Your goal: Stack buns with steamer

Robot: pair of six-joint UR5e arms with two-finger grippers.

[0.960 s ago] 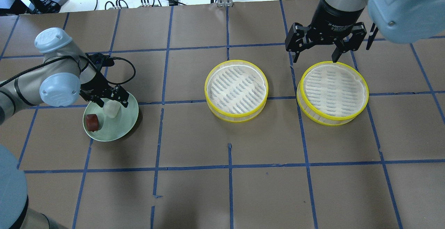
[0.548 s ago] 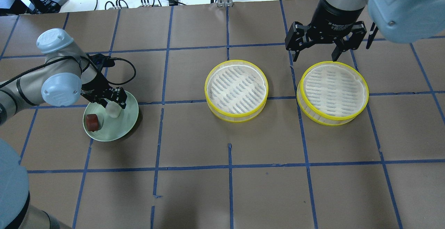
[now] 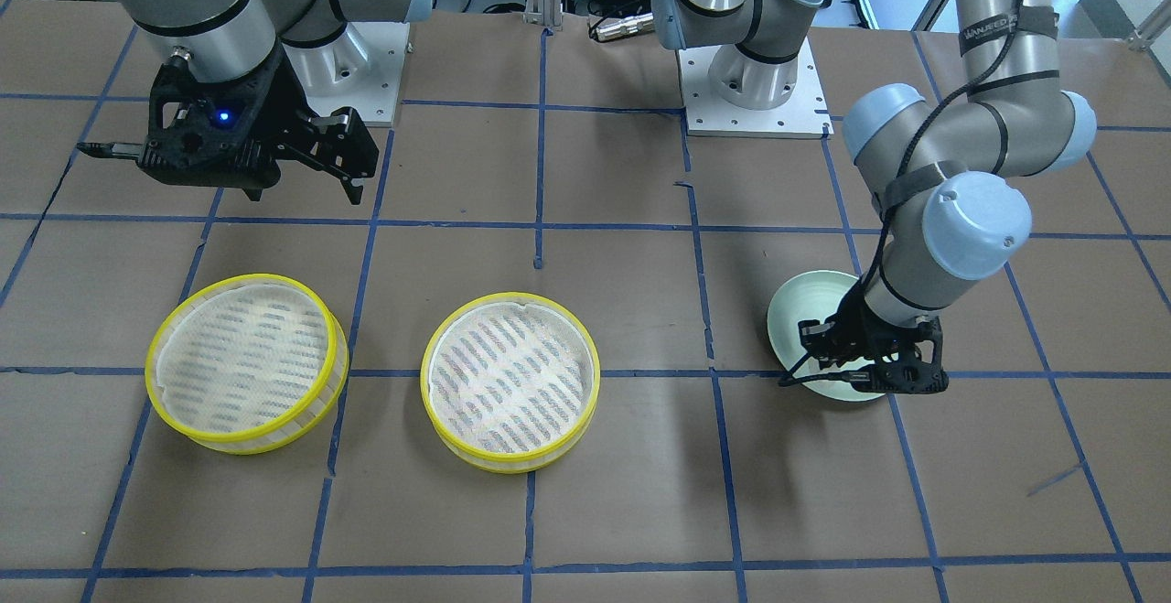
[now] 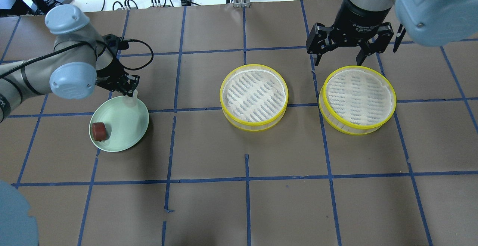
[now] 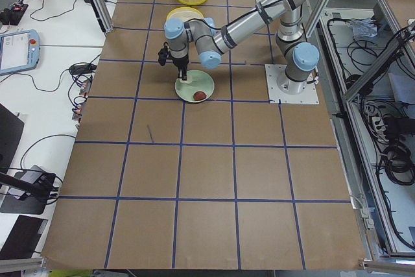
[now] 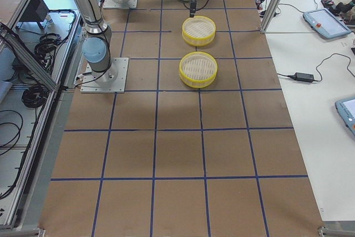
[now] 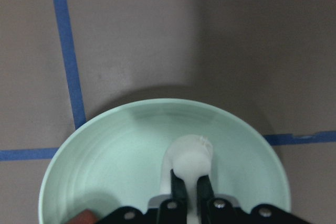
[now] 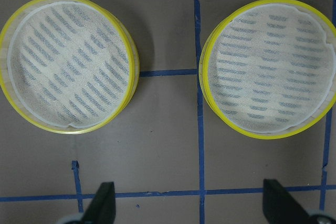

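I see the big brown table [image 4: 209, 208] with blue tape lines on it; two round yellow steamer trays sit side by side on it, apart from each other; the middle tray [image 4: 254, 96] and the right tray [image 4: 357, 99] both have nothing on their white mesh floors; well off to the left lies the pale green plate [image 4: 123, 126]; my right gripper [image 4: 338, 63] hangs up high near the trays, its fingers spread wide and touching nothing; my left gripper [image 4: 130, 91] is over the far side of the plate, its fingers pinched narrow on the white bun [image 7: 191, 158]; I cannot tell if that bun touches the plate; the red-brown bun [image 4: 99, 131] lies on the plate near its left edge, apart from the white one.
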